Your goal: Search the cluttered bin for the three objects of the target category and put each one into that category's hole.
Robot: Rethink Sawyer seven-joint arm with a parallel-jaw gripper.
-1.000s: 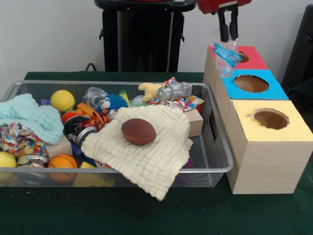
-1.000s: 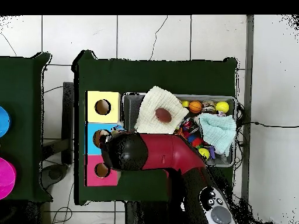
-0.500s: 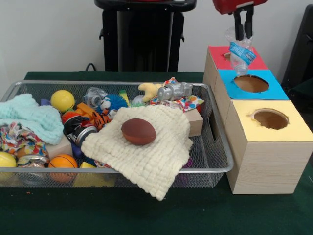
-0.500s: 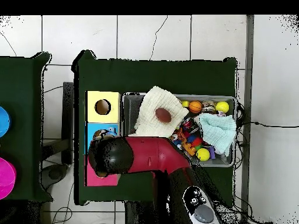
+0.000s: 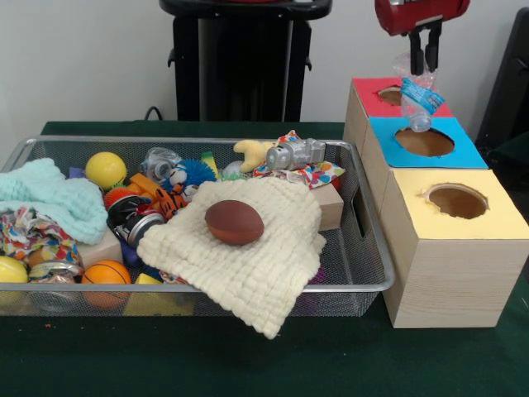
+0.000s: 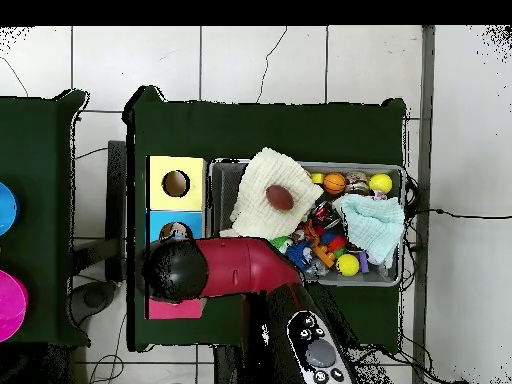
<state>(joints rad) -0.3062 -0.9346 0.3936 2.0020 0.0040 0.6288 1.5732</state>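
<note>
One crushed plastic bottle (image 5: pixel 418 103) hangs clamped in my fingers (image 5: pixel 425 59), now moved sideways from the bin side toward the blue hole (image 5: pixel 424 141); its blue label is unreadable.

Wire mesh bin (image 5: pixel 364 248), clear plastic bottle (image 5: pixel 417 101), nubby cloth (image 5: pixel 248 256)

Tabletop (image 5: pixel 207 364) covered in dark green cloth. Two things sit directly on it. Wire mesh bin (image 5: pixel 376 265), long and shallow, full of clutter, with a pale yellow cloth (image 5: pixel 248 273) draped over its rim. Just beside the bin, a wooden box row (image 5: pixel 446 281), tops red, blue and yellow, one round hole in each. In the overhead view the box row (image 6: pixel 176 210) lies alongside the bin (image 6: pixel 392 172).
</note>
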